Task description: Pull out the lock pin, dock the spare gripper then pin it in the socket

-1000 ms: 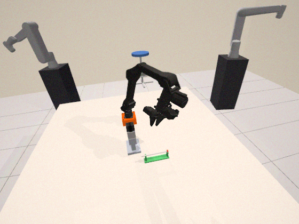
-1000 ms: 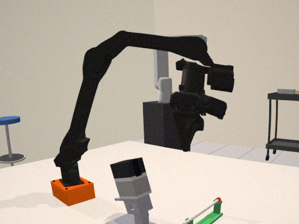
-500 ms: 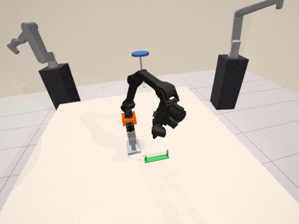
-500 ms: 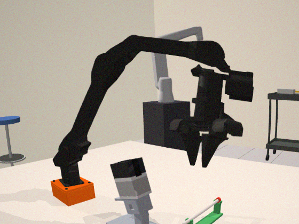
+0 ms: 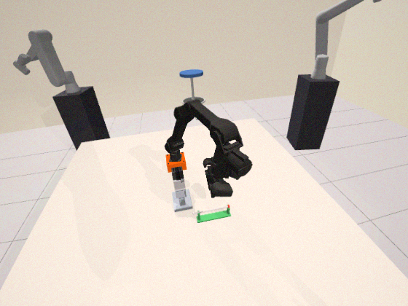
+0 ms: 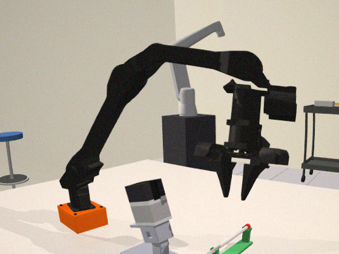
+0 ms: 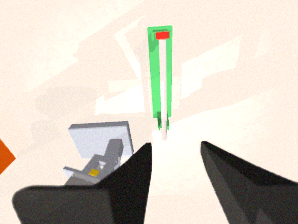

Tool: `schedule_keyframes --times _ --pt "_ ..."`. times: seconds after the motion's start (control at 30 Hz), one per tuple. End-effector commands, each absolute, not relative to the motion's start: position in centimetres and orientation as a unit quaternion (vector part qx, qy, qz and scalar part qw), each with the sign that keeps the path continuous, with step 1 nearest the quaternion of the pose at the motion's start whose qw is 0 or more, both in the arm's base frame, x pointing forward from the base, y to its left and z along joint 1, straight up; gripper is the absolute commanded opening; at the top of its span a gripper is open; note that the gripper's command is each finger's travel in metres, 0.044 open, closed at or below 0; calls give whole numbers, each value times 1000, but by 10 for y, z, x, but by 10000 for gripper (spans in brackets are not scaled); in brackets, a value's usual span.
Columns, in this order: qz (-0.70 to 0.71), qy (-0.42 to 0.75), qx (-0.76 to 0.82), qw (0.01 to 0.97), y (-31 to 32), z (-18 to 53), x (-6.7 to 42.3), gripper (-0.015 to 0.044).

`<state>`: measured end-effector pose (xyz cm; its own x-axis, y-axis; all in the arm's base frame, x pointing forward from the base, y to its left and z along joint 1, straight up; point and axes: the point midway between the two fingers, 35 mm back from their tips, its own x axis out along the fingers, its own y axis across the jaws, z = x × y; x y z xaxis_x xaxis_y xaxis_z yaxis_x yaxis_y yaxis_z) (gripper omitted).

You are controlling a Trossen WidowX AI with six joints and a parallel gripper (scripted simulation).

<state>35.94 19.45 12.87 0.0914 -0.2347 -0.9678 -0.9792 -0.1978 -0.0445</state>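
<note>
My gripper [image 5: 221, 192] [image 6: 235, 196] [image 7: 175, 147] is open and empty. It hangs fingers-down a little above the table, just behind the near end of the lock pin. The white lock pin [image 5: 213, 210] [image 6: 230, 239] [image 7: 164, 85] with a red head lies on a green cradle [image 5: 215, 217] [image 6: 240, 245] [image 7: 154, 75], right of the mount. The grey mount [image 5: 182, 206] [image 6: 155, 236] [image 7: 95, 136] stands on its plate. The spare gripper [image 5: 180, 186] [image 6: 148, 201], a grey block with a black top, sits upright in its socket.
The arm's orange base [image 5: 176, 164] [image 6: 83, 218] [image 7: 4, 156] stands right behind the mount. Two black pedestals [image 5: 81, 116] [image 5: 311, 111] with grey arms flank the table. A blue stool [image 5: 191, 73] stands behind it, and a dark cart [image 6: 321, 139] at the far right.
</note>
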Motion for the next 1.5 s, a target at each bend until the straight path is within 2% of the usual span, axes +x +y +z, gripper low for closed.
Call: schedule_keyframes --times 0.0,0.3,1.47 --pt "469 492 -618 395 195 111 358 180" --pt "469 492 -618 395 192 62 362 180" --pt "469 492 -618 395 193 8 361 180"
